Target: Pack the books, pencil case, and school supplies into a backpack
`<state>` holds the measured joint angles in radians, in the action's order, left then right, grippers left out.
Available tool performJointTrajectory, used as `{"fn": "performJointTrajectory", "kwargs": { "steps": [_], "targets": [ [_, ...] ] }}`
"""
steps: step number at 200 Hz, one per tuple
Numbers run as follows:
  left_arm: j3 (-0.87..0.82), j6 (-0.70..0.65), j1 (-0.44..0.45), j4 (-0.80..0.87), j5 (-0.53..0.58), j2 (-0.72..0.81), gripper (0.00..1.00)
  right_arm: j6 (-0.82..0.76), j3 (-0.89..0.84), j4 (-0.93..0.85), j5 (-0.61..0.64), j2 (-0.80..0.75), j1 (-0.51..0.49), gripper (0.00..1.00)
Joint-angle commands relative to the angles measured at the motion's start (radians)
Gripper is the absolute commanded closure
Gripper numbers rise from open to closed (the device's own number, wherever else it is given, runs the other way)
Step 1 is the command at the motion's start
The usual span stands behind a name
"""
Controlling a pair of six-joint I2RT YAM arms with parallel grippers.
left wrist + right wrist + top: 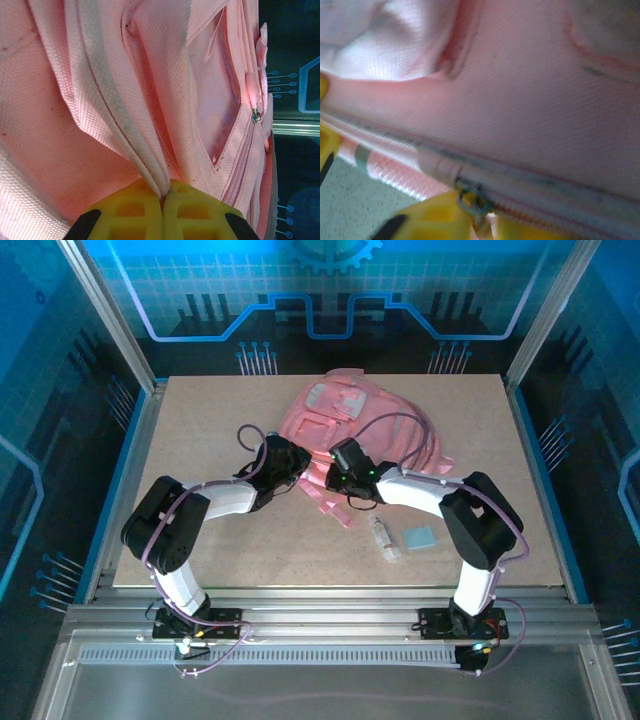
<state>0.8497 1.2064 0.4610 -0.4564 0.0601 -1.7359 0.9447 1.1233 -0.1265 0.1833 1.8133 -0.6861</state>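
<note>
The pink backpack (345, 420) lies at the back middle of the table. My left gripper (296, 468) is at its near left edge, and in the left wrist view the yellow fingers (135, 210) are shut on a fold of the backpack's pink fabric (150, 170). My right gripper (332, 472) is right beside it at the bag's near edge. Its yellow fingers (430, 220) are closing on the metal zipper pull (471, 201) of the backpack's zip. A whitish tube (384, 537) and a light-blue pad (420, 537) lie on the table near the right arm. The books and the pencil case are out of view.
Pink straps (335, 502) trail from the backpack toward the near side, between the two grippers. The wooden tabletop (260, 540) has bare room in front of the arms. Metal frame posts and blue walls surround the table.
</note>
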Motion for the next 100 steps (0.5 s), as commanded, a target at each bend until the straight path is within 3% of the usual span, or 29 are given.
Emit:
{"fn": "performJointTrajectory", "kwargs": {
  "steps": [1, 33, 57, 100],
  "targets": [
    [-0.021, -0.009, 0.020, -0.023, -0.023, 0.044, 1.00, -0.003, 0.050, 0.038, 0.064, 0.017, 0.007, 0.98],
    [-0.020, -0.035, 0.002, -0.013, -0.004, 0.040, 1.00, -0.039, -0.008, 0.017, 0.053, -0.051, 0.017, 1.00],
    [0.001, -0.075, -0.036, 0.001, -0.008, 0.023, 1.00, -0.122, -0.078, -0.006, -0.030, -0.130, 0.042, 1.00],
    [0.070, -0.160, -0.112, 0.044, -0.036, -0.002, 1.00, -0.326, -0.108, -0.241, -0.155, -0.219, 0.114, 1.00]
  ]
}}
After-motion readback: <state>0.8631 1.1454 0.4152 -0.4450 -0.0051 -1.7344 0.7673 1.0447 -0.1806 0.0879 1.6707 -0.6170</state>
